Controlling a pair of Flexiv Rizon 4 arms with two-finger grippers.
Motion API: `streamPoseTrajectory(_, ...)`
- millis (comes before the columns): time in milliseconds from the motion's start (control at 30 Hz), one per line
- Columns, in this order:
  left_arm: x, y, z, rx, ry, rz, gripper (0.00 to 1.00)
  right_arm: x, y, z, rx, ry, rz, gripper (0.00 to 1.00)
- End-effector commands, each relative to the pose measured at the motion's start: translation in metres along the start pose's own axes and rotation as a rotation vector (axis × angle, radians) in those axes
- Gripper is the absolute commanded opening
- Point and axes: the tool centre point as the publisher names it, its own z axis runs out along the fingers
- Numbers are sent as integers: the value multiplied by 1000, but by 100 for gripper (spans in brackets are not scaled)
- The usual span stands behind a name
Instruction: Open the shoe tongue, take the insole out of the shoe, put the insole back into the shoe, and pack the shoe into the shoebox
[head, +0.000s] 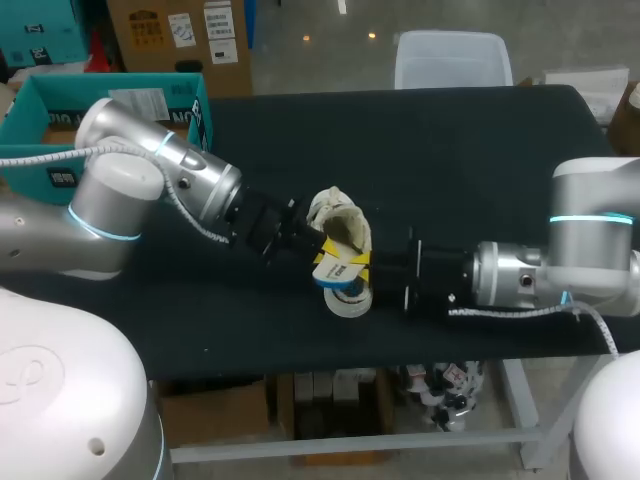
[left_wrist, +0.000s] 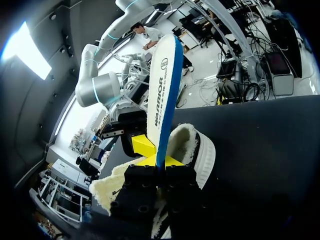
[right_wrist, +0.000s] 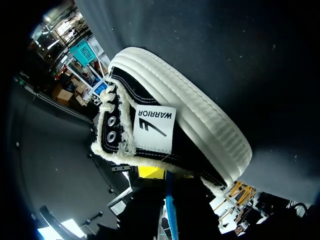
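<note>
Black table (head: 450, 140): one shoe (head: 345, 225), one insole (left_wrist: 162, 95) pinched between left fingers (left_wrist: 175, 161); one teal shoebox (head: 25, 125); right arm (head: 520, 280) hold unclear.

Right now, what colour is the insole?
The insole is white on its face with a blue edge; best in the left wrist view.

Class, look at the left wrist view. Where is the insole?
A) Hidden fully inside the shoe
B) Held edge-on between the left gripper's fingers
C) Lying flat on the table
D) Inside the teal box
B: the insole stands edge-on in the left gripper, a finger on each side, with the shoe just beyond.
</note>
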Motion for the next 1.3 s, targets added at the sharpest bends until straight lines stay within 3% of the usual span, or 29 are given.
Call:
streamPoseTrajectory(33, -2, 10, 6, 10, 5, -4, 0, -2, 12, 7, 31, 1, 8, 0)
streamPoseTrajectory(200, -3, 9, 8, 13, 8, -2, 0, -3, 14, 6, 31, 3, 14, 0)
streamPoseTrajectory(400, -3, 6, 8, 10, 8, 7, 0, -4, 0, 1, 24, 17, -3, 0)
streamPoseTrajectory(433, -3, 6, 8, 10, 8, 8, 0, -4, -4, 1, 21, 17, -11, 21)
streamPoseTrajectory(567, -2, 4, 9, 9, 8, 8, 0, -4, -19, -3, 6, 20, -40, 71)
streamPoseTrajectory(667, -1, 4, 9, 6, 6, 6, 0, -4, -25, -4, -5, 17, -47, 74)
streamPoseTrajectory(867, 0, 3, 8, -2, 0, 2, 0, -7, -29, -7, -4, 17, -49, 65)
streamPoseTrajectory(1033, 1, 2, 8, -8, 1, 2, 0, -8, -24, -5, 21, 19, -49, 30)
streamPoseTrajectory(1167, 1, 1, 8, -15, 2, 4, 0, -6, -23, -2, 29, 11, -50, 25)
streamPoseTrajectory(1200, 1, 0, 8, -16, 1, 5, 0, -6, -23, -2, 29, 9, -49, 22)
streamPoseTrajectory(1233, 1, 0, 7, -17, 0, 5, 0, -5, -23, -2, 28, 8, -49, 7)
streamPoseTrajectory(1267, 1, -1, 7, -18, 0, 5, 0, -5, -23, -2, 27, 5, -49, 0)
streamPoseTrajectory(1300, 1, -2, 7, -19, 1, 6, 0, -5, -23, -2, 27, 4, -49, 0)
